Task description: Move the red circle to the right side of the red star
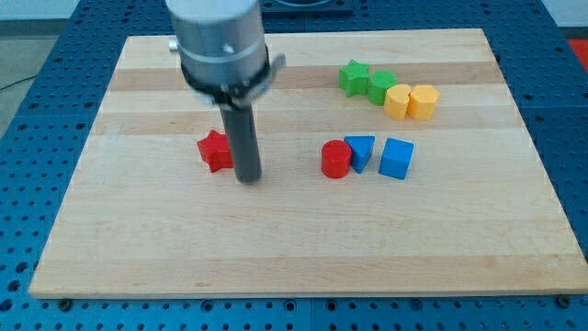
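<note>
The red star (214,150) lies left of the board's middle. The red circle (336,159) lies to its right, well apart from it, and touches a blue triangle (361,151) on its right side. My tip (248,177) rests on the board just right of the red star, close to it, with the rod partly covering the star's right edge. The red circle is about a hand's width to the right of my tip.
A blue cube (397,158) lies right of the blue triangle. At the view's top right, a green star (353,77), a green block (381,86) and two yellow blocks (398,101) (424,101) form a row. The wooden board (294,239) sits on a blue perforated table.
</note>
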